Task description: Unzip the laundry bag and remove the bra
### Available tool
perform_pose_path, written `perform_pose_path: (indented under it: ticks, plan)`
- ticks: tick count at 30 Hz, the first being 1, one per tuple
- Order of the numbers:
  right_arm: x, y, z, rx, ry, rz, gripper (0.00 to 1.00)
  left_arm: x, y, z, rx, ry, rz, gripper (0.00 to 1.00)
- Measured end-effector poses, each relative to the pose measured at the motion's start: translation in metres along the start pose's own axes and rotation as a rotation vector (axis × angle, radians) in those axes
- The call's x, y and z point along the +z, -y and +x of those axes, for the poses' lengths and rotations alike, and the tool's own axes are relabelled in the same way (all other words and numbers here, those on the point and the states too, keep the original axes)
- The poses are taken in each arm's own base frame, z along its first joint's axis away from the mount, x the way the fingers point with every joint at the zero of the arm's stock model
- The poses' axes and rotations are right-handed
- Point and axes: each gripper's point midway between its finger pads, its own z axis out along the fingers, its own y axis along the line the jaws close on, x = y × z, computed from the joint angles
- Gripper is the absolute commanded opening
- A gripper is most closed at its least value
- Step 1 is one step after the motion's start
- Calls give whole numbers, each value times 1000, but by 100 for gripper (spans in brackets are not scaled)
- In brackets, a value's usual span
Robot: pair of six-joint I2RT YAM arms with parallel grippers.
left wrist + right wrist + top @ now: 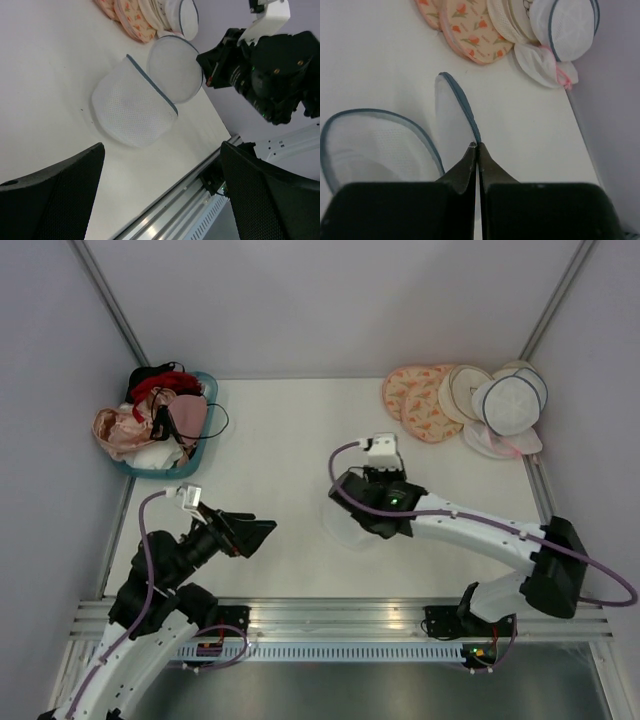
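Note:
The laundry bag (132,110), white mesh with navy zipper trim, lies on the table with its round lid (175,67) swung open and standing up. My right gripper (477,146) is shut on the navy trim of the lid (451,112). The bag's open body (375,145) lies to its left, and I see only white mesh inside, no bra. In the top view the bag (343,532) is faint under the right gripper (375,525). My left gripper (162,145) is open and empty, a short way to the left of the bag; it also shows in the top view (258,533).
A blue basket (205,445) at the back left holds several bras. At the back right lie peach patterned round bags (420,400), cream round bags (462,390) and another white mesh bag (510,405). The metal rail (330,615) runs along the near edge.

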Motion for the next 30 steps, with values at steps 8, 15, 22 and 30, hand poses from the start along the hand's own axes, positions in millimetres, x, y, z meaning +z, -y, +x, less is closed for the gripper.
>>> perform_pose_path:
  ticks: [8,15,22,30]
  plan:
    - [-46,-111,10,-404,184,6,0,-22,-12,-10,0,83,-86,100]
    - [-90,-176,65,-491,268,-74,1,-33,-25,-10,-7,98,-166,100]
    - [-113,-185,87,-465,293,-131,98,-38,-27,-6,-9,78,-182,100]
    - [-129,-146,68,-429,294,-181,98,-41,-12,-13,-5,91,-124,100]
